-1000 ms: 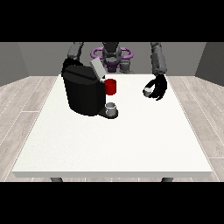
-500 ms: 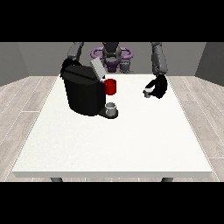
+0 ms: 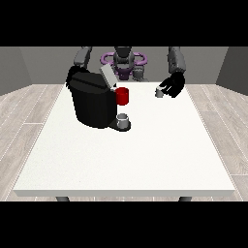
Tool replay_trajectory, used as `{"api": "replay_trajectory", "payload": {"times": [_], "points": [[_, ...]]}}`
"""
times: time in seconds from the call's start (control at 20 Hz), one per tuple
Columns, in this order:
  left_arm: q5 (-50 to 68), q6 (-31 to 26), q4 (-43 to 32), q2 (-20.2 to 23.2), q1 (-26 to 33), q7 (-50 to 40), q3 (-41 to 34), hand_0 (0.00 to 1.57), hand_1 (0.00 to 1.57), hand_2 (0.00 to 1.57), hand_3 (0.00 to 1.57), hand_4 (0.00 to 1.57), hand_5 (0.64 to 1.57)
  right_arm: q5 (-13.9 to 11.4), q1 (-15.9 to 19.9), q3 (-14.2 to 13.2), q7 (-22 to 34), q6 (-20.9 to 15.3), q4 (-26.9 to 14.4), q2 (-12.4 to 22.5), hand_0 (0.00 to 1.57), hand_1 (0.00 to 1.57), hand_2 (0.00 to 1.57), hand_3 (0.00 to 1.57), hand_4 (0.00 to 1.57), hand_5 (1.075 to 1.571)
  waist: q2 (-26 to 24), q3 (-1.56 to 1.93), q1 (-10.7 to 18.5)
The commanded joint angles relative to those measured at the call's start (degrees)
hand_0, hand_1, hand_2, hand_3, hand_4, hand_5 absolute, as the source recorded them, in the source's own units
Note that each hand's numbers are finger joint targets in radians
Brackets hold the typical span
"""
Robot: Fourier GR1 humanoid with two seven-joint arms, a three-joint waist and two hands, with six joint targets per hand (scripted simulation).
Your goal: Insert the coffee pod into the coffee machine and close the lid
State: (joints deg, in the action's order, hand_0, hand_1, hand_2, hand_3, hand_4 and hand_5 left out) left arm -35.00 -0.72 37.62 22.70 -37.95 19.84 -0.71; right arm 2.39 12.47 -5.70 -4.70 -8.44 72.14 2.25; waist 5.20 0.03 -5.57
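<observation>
1. Since the earlier frames, the hand at the view's right (image 3: 173, 85) has mainly risen, with only a slight shift towards the coffee machine (image 3: 93, 102), carrying the coffee pod (image 3: 159, 92) with it.
2. That hand appears curled round the small grey pod, which shows at its fingertips above the white worktop (image 3: 145, 155), near the far right corner.
3. The machine stands by the far left part of the worktop, its lid (image 3: 107, 76) tilted up and open, a red part (image 3: 123, 96) at its front and a grey cup (image 3: 123, 119) on its tray.
4. To do this step well, I judge the pod should travel level across to the opening under the lid, staying clear of the raised lid.
5. The other hand (image 3: 73, 73) is mostly hidden behind the machine; I cannot tell its fingers.
</observation>
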Motion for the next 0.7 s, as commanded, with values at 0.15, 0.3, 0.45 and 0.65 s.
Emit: {"api": "replay_trajectory", "payload": {"times": [0.15, 0.3, 0.45, 0.65], "points": [[0.49, -6.76, 3.9, 1.08, -6.42, -1.85, -0.18, 1.25, 1.25, 1.33, 1.29, 0.57, 1.571, -0.1, -0.31, 0.13, -1.19, 2.12, -3.35, 1.39, 0.0, 0.0, 0.0, 0.0, 0.49, 1.571, -1.09, -0.01, -0.79], [-0.77, -6.83, 5.0, -1.01, -7.4, -6.03, 0.45, 1.27, 1.27, 1.34, 1.29, 0.55, 1.571, -0.34, 0.26, 0.98, -0.45, 1.13, -3.49, 0.01, 0.0, 0.0, 0.0, 0.0, 0.51, 1.571, -2.3, -0.01, -1.08], [0.01, -7.66, 4.66, 0.93, -11.05, -5.92, -1.66, 1.27, 1.27, 1.34, 1.29, 0.55, 1.571, -0.44, 1.7, 1.0, -2.81, 1.59, -3.35, 0.26, 0.0, 0.0, 0.0, 0.0, 0.46, 1.571, 0.35, -0.02, -2.71], [-0.5, -3.65, 1.65, 4.25, -15.11, -4.63, -4.7, 1.26, 1.26, 1.33, 1.28, 0.54, 1.571, -0.84, 4.5, 6.48, -0.27, -0.6, 2.84, -2.15, 0.0, 0.0, 0.0, 0.0, 0.49, 1.571, 5.03, -0.05, -7.31]]}}
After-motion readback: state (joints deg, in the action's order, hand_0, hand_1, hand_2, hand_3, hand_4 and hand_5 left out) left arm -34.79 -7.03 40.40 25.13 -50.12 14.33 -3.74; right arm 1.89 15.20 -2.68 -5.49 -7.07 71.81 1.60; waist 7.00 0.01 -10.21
